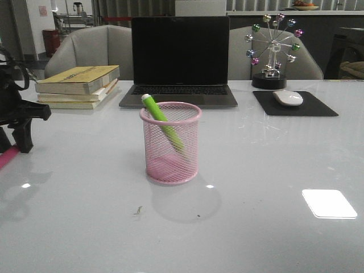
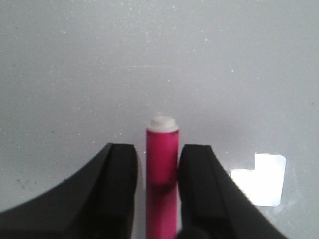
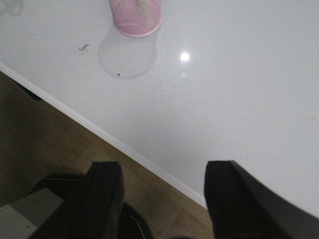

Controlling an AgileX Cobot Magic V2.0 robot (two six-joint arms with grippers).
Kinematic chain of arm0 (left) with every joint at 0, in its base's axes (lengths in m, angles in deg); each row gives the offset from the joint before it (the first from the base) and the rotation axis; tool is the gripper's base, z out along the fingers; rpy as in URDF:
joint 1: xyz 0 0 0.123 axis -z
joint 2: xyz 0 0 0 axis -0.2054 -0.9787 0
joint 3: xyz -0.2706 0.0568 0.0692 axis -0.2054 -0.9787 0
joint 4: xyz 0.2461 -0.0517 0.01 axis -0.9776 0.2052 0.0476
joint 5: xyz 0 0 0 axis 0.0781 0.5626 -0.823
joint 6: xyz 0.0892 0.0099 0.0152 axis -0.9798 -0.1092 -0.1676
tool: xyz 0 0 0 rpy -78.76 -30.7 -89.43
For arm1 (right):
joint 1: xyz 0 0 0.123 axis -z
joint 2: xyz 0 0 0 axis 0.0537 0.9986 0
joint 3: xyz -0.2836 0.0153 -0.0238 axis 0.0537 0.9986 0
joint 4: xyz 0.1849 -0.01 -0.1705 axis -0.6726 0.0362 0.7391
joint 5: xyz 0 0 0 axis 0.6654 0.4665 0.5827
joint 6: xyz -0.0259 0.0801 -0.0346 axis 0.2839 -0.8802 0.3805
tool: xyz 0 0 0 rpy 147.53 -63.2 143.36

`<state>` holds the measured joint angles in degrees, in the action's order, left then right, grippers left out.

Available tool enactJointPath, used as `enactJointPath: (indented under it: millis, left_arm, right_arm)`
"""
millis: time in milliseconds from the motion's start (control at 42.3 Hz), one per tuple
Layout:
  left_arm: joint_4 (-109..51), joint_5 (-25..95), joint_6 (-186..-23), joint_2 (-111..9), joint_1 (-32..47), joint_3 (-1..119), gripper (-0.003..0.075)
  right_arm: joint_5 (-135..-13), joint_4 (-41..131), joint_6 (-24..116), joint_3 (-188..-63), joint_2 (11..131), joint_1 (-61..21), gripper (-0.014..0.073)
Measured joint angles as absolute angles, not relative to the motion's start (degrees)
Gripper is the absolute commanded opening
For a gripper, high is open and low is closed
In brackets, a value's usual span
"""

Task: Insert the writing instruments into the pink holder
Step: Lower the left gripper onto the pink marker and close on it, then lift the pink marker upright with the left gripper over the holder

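Observation:
The pink holder (image 1: 170, 143) stands mid-table, and its base also shows in the right wrist view (image 3: 135, 19). The lime green marker (image 1: 162, 122) leans inside it, white end up past the rim. In the left wrist view the magenta marker (image 2: 162, 167) lies on the table between the fingers of my left gripper (image 2: 158, 164). One finger (image 2: 199, 174) touches it, and a thin gap shows at the other finger. That gripper sits at the far left table edge (image 1: 17, 122), with a bit of the magenta marker (image 1: 4, 159) below it. My right gripper (image 3: 162, 184) is open and empty over the table's front edge.
A laptop (image 1: 179, 60) stands behind the holder, with stacked books (image 1: 79, 85) to its left. To the right are a ferris-wheel ornament (image 1: 273, 51) and a mouse (image 1: 288, 98) on a black pad. The table's front edge (image 3: 114, 142) and the floor show in the right wrist view.

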<state>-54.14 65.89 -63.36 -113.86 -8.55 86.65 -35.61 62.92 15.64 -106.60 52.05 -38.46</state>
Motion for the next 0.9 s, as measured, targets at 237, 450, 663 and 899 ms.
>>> enactJointPath:
  millis: [237, 450, 663, 899]
  left_arm:
    - [-54.14, 65.89, -63.47, -113.86, -8.55, 86.65, 0.0091]
    - [-51.56, 60.79, -65.44, -106.58, -8.0, 80.34, 0.0091]
    - [-50.45, 44.7, -65.9, -89.66, -4.12, 67.25, 0.0091]
    - [-50.18, 23.49, -65.95, -74.27, 4.56, 53.8, 0.0091]
  right_arm:
    - [-35.61, 62.92, 15.64, -106.6, 52.05, -38.46, 0.0479]
    - [-35.61, 62.92, 15.64, -106.6, 52.05, -38.46, 0.0479]
    - [-35.61, 62.92, 15.64, -106.6, 52.05, -38.46, 0.0479]
    - [-35.61, 62.92, 15.64, -106.6, 52.05, -38.46, 0.0479]
